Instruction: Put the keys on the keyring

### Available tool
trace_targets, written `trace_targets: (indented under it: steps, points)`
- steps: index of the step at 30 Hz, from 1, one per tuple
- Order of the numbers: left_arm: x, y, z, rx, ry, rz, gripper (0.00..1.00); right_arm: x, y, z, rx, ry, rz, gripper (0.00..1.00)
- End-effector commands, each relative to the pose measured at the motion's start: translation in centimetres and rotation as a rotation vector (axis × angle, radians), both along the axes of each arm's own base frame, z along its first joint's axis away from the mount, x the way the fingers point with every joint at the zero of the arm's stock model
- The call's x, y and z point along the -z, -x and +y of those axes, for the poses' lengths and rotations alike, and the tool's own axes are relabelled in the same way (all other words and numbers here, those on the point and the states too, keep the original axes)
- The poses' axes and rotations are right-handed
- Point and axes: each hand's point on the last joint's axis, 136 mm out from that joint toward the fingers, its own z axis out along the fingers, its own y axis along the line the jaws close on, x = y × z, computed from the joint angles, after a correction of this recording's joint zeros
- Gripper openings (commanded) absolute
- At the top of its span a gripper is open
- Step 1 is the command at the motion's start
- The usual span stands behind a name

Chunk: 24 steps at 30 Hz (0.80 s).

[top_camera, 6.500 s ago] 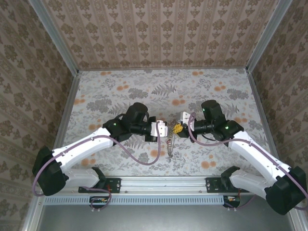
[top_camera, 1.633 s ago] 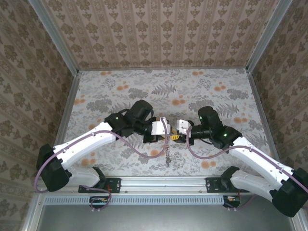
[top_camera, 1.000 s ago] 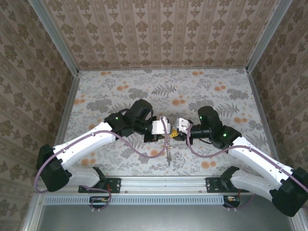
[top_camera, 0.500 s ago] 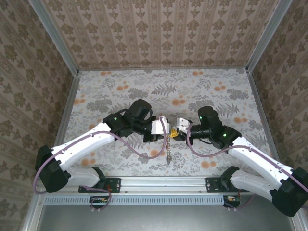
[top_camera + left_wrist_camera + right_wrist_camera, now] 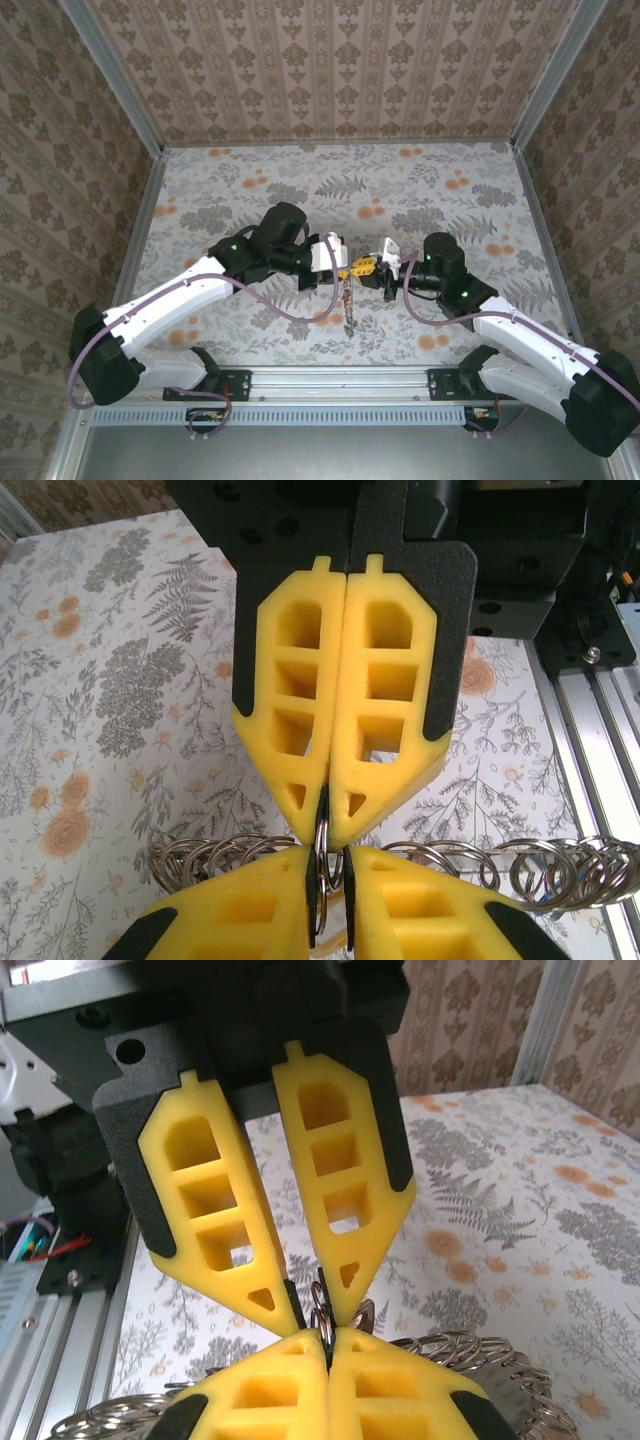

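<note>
My two grippers meet tip to tip above the table's near middle. In the left wrist view my left gripper [image 5: 330, 858] stands with a narrow gap between its yellow pads. One silvery ring of the keyring [image 5: 321, 852] lies in that gap, against one pad. The right gripper [image 5: 323, 820] faces it, shut on the same ring. From the right wrist, the right gripper [image 5: 328, 1340] is pressed shut on the keyring [image 5: 321, 1306], and the left gripper [image 5: 318, 1317] shows its tips parted. From above, a chain of rings [image 5: 348, 305] hangs below the left gripper [image 5: 342, 266] and right gripper [image 5: 370, 268]. The keys are hidden.
A row of linked silvery rings [image 5: 210, 855] stretches sideways under the fingers. The flowered tablecloth [image 5: 250, 185] is walled by patterned panels at the left, right and back. A metal rail [image 5: 340, 380] runs along the near edge.
The two wrists have drawn slightly apart, so more of the yellow fingers now shows between them from above. The left jaws have parted a little. The right jaws stay shut.
</note>
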Motion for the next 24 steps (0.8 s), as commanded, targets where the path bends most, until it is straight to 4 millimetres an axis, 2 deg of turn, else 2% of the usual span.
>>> trace_targets:
  steps: [1, 11, 15, 18, 20, 24]
  points:
    - [-0.3, 0.4, -0.1, 0.008, 0.032, 0.031, 0.17, -5.3, 0.9, 0.0, -0.033, -0.157, -0.142, 0.00]
    - [-0.1, -0.4, 0.1, -0.037, 0.043, 0.051, 0.17, -6.5, 1.0, -0.2, -0.032, -0.214, -0.174, 0.00]
    - [-0.3, -0.5, 0.2, -0.047, 0.049, 0.051, 0.10, -6.7, 0.9, 0.0, -0.044, -0.213, -0.176, 0.00]
    - [-1.1, -0.6, 0.5, -0.053, 0.074, 0.036, 0.00, -5.8, 1.1, 0.3, -0.067, -0.170, -0.165, 0.00]
    - [-1.7, -0.6, 0.7, -0.055, 0.093, 0.026, 0.00, -4.4, 1.5, 0.5, -0.099, -0.100, -0.149, 0.00]
    - [-1.9, -0.5, 1.5, -0.067, 0.083, 0.019, 0.00, -2.1, 1.7, 0.0, -0.094, 0.039, -0.160, 0.14]
